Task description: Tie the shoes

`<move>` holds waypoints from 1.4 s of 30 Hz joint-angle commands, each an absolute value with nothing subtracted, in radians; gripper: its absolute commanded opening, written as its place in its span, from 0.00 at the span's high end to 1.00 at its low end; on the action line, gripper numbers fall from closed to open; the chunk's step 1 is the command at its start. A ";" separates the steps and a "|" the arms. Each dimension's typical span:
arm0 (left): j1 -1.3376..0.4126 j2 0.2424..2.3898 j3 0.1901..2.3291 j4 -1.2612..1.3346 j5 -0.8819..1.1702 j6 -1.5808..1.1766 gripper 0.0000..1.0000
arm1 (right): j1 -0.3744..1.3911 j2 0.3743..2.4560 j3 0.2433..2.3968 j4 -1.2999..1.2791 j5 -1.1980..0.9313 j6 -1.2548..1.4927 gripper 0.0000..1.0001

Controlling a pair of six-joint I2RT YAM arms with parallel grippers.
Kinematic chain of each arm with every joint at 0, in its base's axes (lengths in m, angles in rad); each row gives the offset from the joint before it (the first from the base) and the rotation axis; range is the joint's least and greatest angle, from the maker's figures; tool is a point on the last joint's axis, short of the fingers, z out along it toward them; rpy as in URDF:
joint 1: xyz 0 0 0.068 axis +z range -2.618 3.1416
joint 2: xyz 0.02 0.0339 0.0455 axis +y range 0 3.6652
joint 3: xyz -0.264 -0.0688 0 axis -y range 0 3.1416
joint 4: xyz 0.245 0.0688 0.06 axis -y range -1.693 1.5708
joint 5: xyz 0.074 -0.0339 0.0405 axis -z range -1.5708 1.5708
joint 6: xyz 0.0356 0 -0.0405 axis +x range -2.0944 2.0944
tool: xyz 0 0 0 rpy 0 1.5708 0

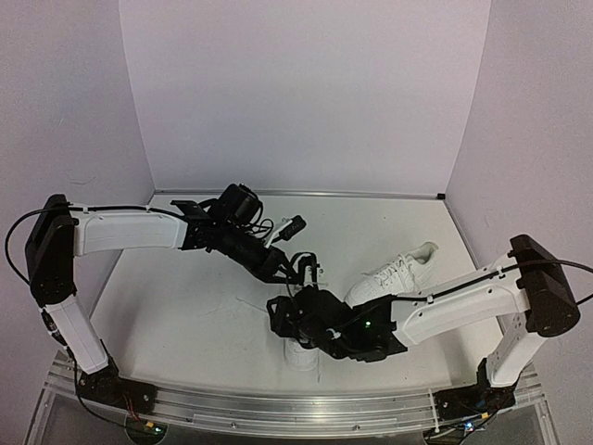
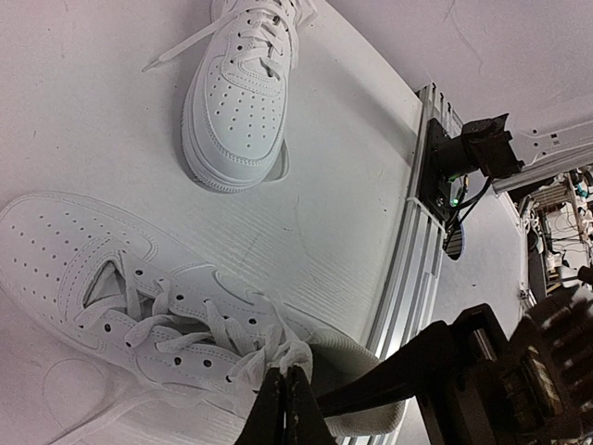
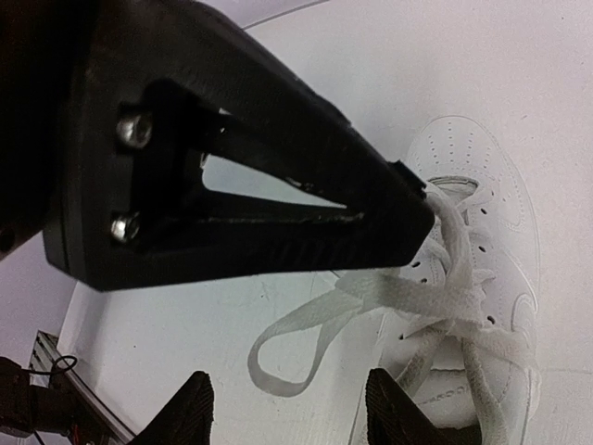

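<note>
Two white sneakers are on the table. One (image 1: 398,271) lies at the right middle, also in the left wrist view (image 2: 239,93). The other (image 1: 301,355) lies near the front, mostly under my right arm; it shows in the left wrist view (image 2: 139,306) and the right wrist view (image 3: 486,232). My left gripper (image 2: 285,375) is shut on a bunch of its white lace (image 2: 292,352) above the tongue. My right gripper (image 3: 296,408) is open, fingers either side of a hanging lace loop (image 3: 306,348), not touching it. The left gripper (image 3: 259,185) fills the upper right wrist view.
The white table (image 1: 204,297) is walled by white panels at the back and sides. An aluminium rail (image 1: 278,408) runs along the front edge, also seen in the left wrist view (image 2: 408,260). Both arms cross closely over the near shoe.
</note>
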State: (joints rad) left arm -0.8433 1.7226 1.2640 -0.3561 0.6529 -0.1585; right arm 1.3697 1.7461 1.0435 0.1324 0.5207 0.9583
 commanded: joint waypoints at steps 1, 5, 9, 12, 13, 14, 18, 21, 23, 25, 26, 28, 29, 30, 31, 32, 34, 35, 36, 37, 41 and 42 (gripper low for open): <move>-0.839 1.690 1.290 -0.325 0.663 -0.163 1.00 | 1.347 1.768 1.036 0.199 0.467 0.992 0.47; -0.839 1.690 1.293 -0.326 0.663 -0.163 1.00 | 1.338 1.784 1.038 0.227 0.432 0.997 0.48; -0.839 1.693 1.298 -0.329 0.664 -0.160 1.00 | 1.333 1.801 1.039 0.234 0.414 1.016 0.48; -0.839 1.692 1.298 -0.328 0.665 -0.160 1.00 | 1.329 1.810 1.040 0.239 0.412 1.028 0.47; -0.839 1.693 1.298 -0.328 0.666 -0.160 1.00 | 1.328 1.814 1.044 0.240 0.411 1.029 0.47; -0.839 1.693 1.298 -0.328 0.666 -0.160 1.00 | 1.326 1.819 1.049 0.241 0.408 1.028 0.47; -0.839 1.695 1.296 -0.327 0.666 -0.160 1.00 | 1.315 1.837 1.065 0.248 0.399 1.021 0.48; -0.839 1.692 1.297 -0.328 0.666 -0.158 1.00 | 1.306 1.829 1.061 0.251 0.393 1.022 0.53; -0.839 1.691 1.294 -0.332 0.661 -0.157 1.00 | 1.304 1.807 1.046 0.252 0.396 1.020 0.60; -0.840 1.687 1.289 -0.333 0.656 -0.155 1.00 | 1.304 1.777 1.024 0.252 0.401 1.018 0.70; -0.839 1.685 1.287 -0.333 0.652 -0.155 1.00 | 1.303 1.761 1.008 0.252 0.404 1.014 0.76; -0.839 1.684 1.283 -0.334 0.646 -0.155 1.00 | 1.303 1.722 0.982 0.247 0.407 1.011 0.88; -0.839 1.682 1.280 -0.333 0.641 -0.155 1.00 | 1.302 1.704 0.967 0.242 0.408 1.013 0.94; -0.839 1.680 1.275 -0.333 0.637 -0.155 1.00 | 1.302 1.687 0.951 0.237 0.410 1.014 0.98; -0.839 1.677 1.272 -0.332 0.632 -0.155 1.00 | 1.302 1.668 0.935 0.228 0.412 1.013 1.00; -0.838 1.676 1.268 -0.332 0.625 -0.155 1.00 | 1.300 1.650 0.922 0.220 0.418 1.012 1.00; -0.838 1.672 1.261 -0.336 0.607 -0.153 1.00 | 1.299 1.617 0.904 0.181 0.429 1.012 1.00; -0.837 1.670 1.258 -0.339 0.597 -0.152 1.00 | 1.298 1.599 0.900 0.155 0.433 1.012 1.00; -0.837 1.668 1.256 -0.339 0.588 -0.152 1.00 | 1.298 1.582 0.896 0.136 0.436 1.010 1.00; -0.836 1.666 1.253 -0.338 0.581 -0.152 1.00 | 1.298 1.567 0.890 0.121 0.439 1.010 1.00; -0.831 1.662 1.240 -0.335 0.552 -0.157 1.00 | 1.297 1.507 0.857 0.073 0.456 1.008 1.00; -0.830 1.660 1.235 -0.334 0.545 -0.159 1.00 | 1.296 1.493 0.850 0.056 0.466 1.009 1.00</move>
State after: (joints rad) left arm -0.8399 1.7150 1.2468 -0.3579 0.5901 -0.1577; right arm 1.3010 1.5590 0.8809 0.1397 0.4134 1.0143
